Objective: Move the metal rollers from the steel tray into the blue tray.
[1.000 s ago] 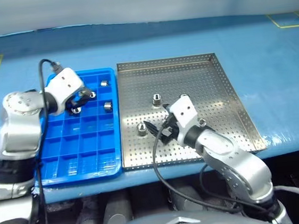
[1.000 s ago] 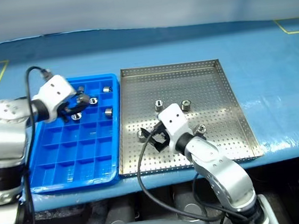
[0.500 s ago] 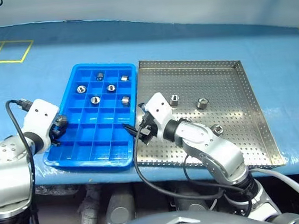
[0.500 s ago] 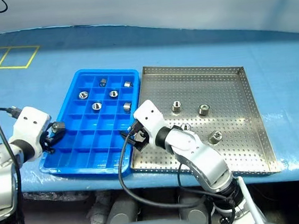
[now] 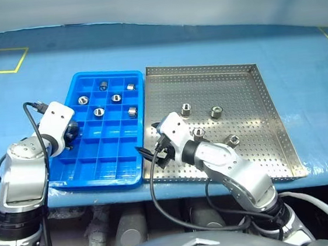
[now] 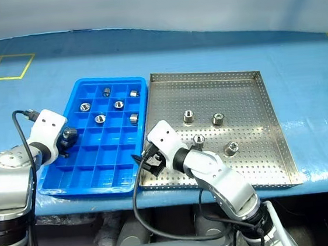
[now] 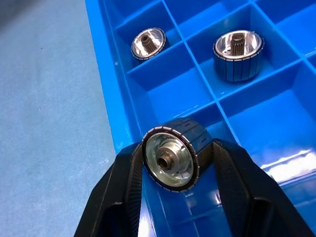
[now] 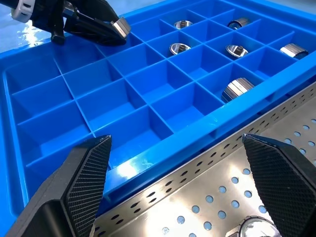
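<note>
Steel roller point(image 7: 174, 154) half-hidden between left fingers point(image 7: 127, 185)

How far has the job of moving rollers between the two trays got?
Done: six metal rollers lie in the blue tray. In hand: the left gripper holds a seventh over the tray's edge compartment. Left: four rollers remain on the steel tray; the right gripper is open, empty.

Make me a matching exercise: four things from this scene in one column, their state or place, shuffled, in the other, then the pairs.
1. left gripper
2. right gripper
3. steel tray
4. blue tray

A. open, over the seam between the trays
B. holds four loose rollers
C. shut on a roller
D. holds six rollers in its compartments

Pairs: 1-C, 2-A, 3-B, 4-D
</note>
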Controlling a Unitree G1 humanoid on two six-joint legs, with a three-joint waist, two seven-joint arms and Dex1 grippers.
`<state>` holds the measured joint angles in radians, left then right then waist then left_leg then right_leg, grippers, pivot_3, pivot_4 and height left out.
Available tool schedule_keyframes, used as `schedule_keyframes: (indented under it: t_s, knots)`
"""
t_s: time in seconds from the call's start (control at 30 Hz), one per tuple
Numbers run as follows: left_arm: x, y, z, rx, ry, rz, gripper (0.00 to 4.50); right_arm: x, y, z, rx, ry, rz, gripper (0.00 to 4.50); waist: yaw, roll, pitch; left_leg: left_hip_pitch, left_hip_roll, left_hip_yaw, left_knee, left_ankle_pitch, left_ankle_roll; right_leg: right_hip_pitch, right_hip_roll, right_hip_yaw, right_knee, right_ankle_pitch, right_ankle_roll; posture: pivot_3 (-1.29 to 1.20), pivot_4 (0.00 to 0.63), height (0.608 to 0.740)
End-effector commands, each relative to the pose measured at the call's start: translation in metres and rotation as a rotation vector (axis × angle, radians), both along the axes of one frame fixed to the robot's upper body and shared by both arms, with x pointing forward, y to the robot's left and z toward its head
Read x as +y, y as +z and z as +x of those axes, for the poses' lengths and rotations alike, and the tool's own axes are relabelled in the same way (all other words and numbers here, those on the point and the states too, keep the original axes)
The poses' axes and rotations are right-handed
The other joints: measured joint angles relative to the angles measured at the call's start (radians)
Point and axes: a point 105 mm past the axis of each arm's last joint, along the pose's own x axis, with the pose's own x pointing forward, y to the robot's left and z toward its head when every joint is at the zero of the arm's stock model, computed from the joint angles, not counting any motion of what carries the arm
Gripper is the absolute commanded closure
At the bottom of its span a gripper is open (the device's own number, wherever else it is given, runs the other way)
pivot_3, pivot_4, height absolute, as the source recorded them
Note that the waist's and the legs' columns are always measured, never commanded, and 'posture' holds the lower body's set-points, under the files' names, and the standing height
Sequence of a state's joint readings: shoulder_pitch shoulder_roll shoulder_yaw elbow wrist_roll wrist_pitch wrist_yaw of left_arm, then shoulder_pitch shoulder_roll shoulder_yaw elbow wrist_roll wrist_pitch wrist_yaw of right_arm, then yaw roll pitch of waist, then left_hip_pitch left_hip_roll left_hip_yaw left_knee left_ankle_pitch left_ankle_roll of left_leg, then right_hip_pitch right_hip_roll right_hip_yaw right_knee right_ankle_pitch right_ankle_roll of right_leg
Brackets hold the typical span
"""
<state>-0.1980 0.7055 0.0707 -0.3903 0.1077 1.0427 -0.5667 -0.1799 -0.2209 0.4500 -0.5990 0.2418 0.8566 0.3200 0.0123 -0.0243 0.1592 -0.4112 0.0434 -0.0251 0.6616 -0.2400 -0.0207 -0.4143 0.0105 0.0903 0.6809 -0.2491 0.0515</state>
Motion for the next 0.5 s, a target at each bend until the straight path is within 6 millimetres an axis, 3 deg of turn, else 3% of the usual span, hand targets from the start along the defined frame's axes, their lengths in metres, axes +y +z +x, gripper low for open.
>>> schedule_keyframes:
  t_s: [0.03,0.3,0.4,0.5]
  knots:
    - [-0.001,0.005,0.003,0.002,-0.02,0.04,2.64,0.002,0.016,-0.002,-0.057,0.002,0.042,0.0,0.0,0.0,0.0,0.0,0.0,0.0,0.0,0.0,0.0,0.0,0.0,0.0,0.0,0.0,0.0,0.09,0.15,0.74]
    - [-0.004,0.003,-0.001,0.063,-0.057,0.079,0.14,0.001,0.018,-0.002,-0.066,-0.004,0.044,0.0,-0.007,0.001,0.0,0.0,0.0,0.0,0.0,0.0,0.0,0.0,0.0,0.0,0.0,-0.001,0.001,0.07,0.15,0.74]
    - [-0.007,0.008,-0.002,0.066,-0.087,0.094,0.07,-0.001,0.019,-0.002,-0.07,-0.018,0.047,0.0,-0.012,0.0,0.0,0.0,0.0,0.001,0.0,0.0,0.0,0.0,-0.001,0.0,-0.001,-0.001,0.001,0.05,0.15,0.74]
    - [-0.032,0.03,0.011,-0.048,-0.194,0.01,0.07,-0.007,0.02,-0.002,-0.071,-0.041,0.048,0.0,-0.011,0.001,0.0,-0.001,-0.001,0.001,0.0,0.0,0.0,0.0,-0.001,0.0,-0.001,-0.001,0.001,0.04,0.15,0.74]
